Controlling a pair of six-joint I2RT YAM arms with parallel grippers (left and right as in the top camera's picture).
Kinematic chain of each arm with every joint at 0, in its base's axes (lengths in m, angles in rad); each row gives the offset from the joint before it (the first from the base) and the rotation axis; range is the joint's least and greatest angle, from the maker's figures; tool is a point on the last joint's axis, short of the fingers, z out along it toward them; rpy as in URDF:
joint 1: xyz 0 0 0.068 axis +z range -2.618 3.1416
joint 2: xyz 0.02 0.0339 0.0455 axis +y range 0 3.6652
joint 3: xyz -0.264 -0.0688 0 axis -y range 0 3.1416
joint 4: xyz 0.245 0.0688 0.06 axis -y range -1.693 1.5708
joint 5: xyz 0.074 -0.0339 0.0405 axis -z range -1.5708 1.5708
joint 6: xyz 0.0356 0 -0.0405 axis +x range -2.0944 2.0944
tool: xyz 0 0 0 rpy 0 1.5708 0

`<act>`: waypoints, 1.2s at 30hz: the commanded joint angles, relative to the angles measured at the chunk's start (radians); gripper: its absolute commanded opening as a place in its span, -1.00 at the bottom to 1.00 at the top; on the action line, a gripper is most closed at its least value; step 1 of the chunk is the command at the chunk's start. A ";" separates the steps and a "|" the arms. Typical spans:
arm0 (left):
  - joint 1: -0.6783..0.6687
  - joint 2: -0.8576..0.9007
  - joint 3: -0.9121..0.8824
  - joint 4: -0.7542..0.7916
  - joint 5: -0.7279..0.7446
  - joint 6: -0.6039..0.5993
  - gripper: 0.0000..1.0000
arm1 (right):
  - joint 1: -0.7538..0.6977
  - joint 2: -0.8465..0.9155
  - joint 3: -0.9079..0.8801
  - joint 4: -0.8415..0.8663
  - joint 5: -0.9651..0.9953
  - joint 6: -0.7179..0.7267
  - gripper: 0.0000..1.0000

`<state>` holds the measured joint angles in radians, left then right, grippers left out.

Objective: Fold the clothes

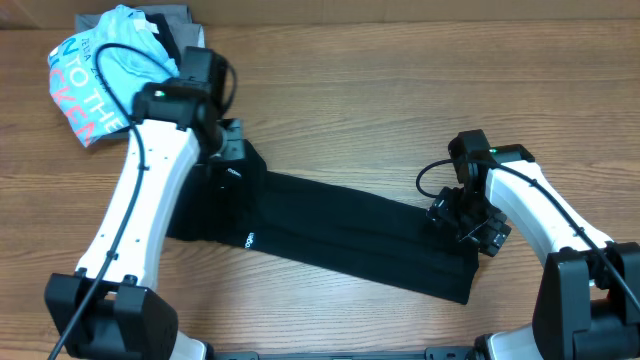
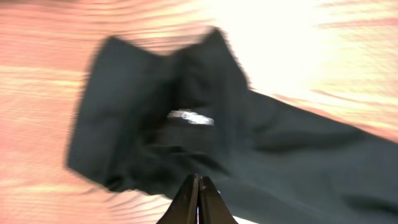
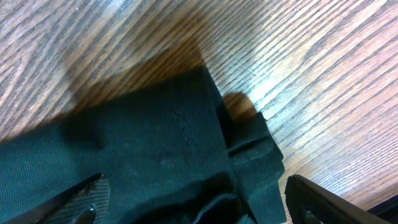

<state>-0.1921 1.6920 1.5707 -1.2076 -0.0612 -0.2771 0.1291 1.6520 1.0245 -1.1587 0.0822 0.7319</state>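
The black T-shirt [image 1: 340, 230] lies on the wooden table folded into a long strip that runs from left to lower right. My left gripper [image 1: 235, 160] hovers over its bunched left end. In the blurred left wrist view its jaws [image 2: 199, 180] are shut, with no fabric seen between them, above the shirt [image 2: 280, 143] and a small white logo [image 2: 189, 117]. My right gripper [image 1: 465, 225] is at the strip's right end. In the right wrist view its fingers [image 3: 196, 186] are wide open and straddle the layered end of the shirt [image 3: 143, 143].
A light blue tee with white and coral lettering [image 1: 100, 70] lies crumpled at the far left corner, on grey folded garments [image 1: 185, 20]. Bare wooden table [image 1: 400, 100] surrounds the shirt. The arm bases stand at the near edge.
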 commanded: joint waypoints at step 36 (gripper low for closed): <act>0.247 0.363 0.016 -0.047 -0.057 -0.026 -0.92 | 0.003 -0.023 -0.003 -0.008 -0.024 -0.034 0.83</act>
<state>0.0456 2.0792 1.5639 -1.2415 -0.1349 -0.2859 0.1291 1.6520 1.0245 -1.1740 0.0803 0.7265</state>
